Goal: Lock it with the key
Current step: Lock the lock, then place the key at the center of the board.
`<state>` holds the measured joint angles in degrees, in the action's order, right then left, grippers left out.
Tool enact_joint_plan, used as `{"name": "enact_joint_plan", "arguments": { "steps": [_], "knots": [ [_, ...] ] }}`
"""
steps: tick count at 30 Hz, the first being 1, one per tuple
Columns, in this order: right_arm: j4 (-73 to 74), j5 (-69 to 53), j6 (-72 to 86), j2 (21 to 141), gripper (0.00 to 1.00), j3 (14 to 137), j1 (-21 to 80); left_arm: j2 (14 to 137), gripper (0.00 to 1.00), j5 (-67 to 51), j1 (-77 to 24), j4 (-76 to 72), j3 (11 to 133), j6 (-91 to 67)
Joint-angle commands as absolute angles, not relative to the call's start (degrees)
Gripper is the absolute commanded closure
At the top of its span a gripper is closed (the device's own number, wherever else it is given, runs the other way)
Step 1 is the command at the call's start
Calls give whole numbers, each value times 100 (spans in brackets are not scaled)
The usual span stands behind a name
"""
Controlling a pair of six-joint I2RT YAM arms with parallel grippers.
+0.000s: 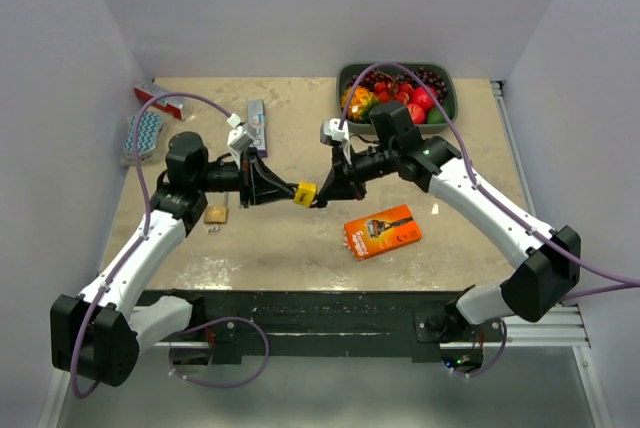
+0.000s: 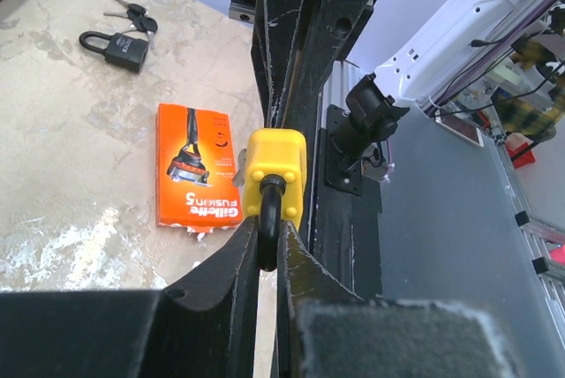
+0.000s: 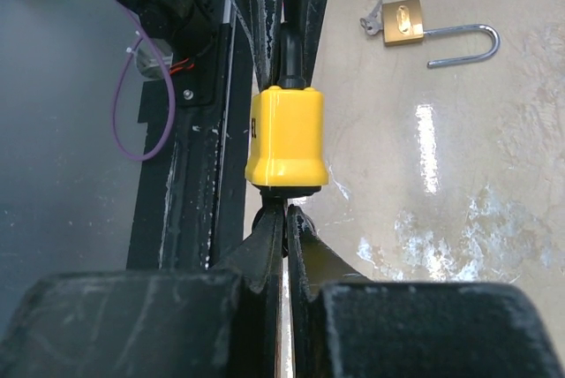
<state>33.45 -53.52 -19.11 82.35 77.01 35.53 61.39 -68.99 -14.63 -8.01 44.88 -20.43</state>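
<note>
A yellow padlock (image 1: 304,194) hangs in the air between my two grippers, above the table's middle. My left gripper (image 1: 285,191) is shut on its black shackle (image 2: 267,228); the yellow body (image 2: 275,170) sits just past the fingertips, midway between them (image 2: 267,253). My right gripper (image 1: 322,193) meets the padlock from the other side. In the right wrist view it (image 3: 286,212) is shut on a dark key head (image 3: 262,219) pressed against the bottom of the yellow body (image 3: 285,135). The key's blade is hidden.
An orange razor pack (image 1: 382,232) lies right of centre. A black padlock with keys (image 2: 119,47) lies beyond it. A brass padlock with open shackle (image 3: 406,25) lies at the left (image 1: 215,215). A fruit bowl (image 1: 400,67) stands at the back. A toothpaste tube (image 1: 256,126) and packets (image 1: 142,136) lie back left.
</note>
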Motion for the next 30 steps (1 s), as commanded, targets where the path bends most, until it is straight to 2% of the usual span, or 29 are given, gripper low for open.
{"name": "enact_joint_plan", "arguments": {
  "steps": [1,13,20,24,30],
  "knots": [
    [4095,-5397,-2250,8139,100,7787,3481,6178,100,-6960,-1205,-1256,4895,-2127],
    [4711,-5572,-2540,8191,100,7436,2479,6583,100,-7277,-572,-1521,5414,-2250],
    [4317,-5617,-2111,8499,100,7111,1733,6574,100,-7146,-483,-1390,5396,-2189],
    [3202,-5029,-779,8639,100,6751,1240,6522,100,-6953,-483,-933,5405,-1899],
    [1847,-3324,525,8850,100,6320,906,6328,100,-6777,-483,-572,5318,-1635]
  ]
}}
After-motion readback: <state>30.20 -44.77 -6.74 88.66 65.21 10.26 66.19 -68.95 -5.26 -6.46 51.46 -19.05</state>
